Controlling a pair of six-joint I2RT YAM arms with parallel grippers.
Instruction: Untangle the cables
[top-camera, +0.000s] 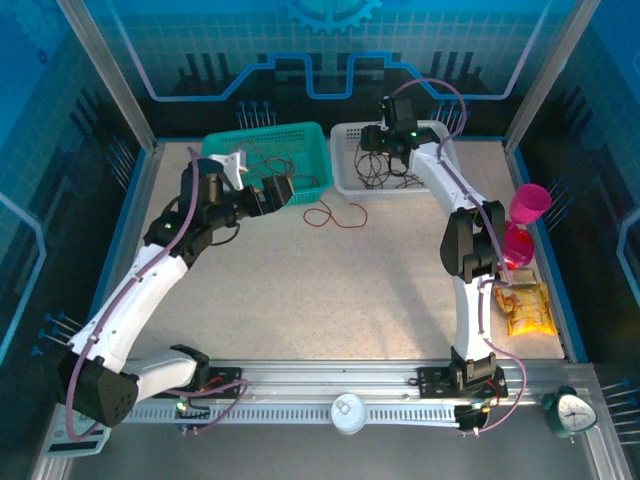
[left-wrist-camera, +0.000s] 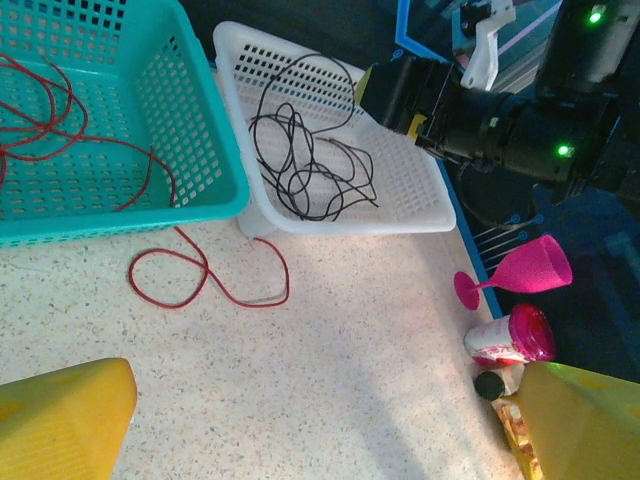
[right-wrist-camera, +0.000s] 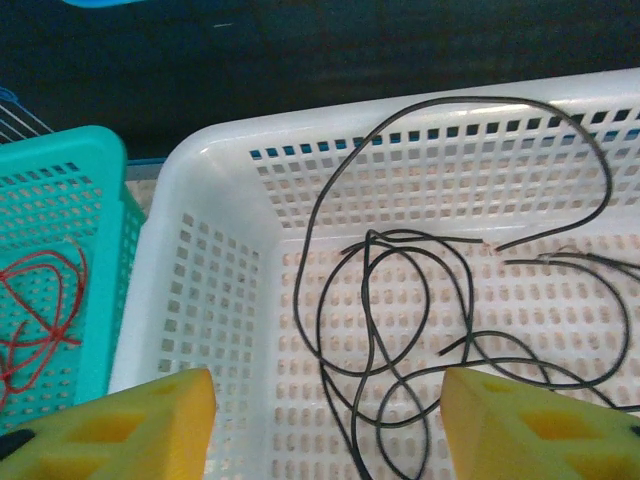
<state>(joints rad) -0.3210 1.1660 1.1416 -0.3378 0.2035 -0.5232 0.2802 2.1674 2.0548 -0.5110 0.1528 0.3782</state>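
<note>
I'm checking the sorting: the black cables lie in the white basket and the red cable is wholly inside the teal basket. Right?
Not quite. The black cables do lie in the white basket, but the red cable is not wholly inside the teal basket: a loop of it lies out on the table in front, as the left wrist view shows.

Cables clipped by the frame edges
The black cable (right-wrist-camera: 470, 99) runs off the right wrist view's bottom and right edges. The red cable (left-wrist-camera: 40, 125) leaves the left wrist view's left edge inside the teal basket (left-wrist-camera: 215, 195). From above, the right arm (top-camera: 440, 175) covers part of the white basket (top-camera: 342, 165).
</note>
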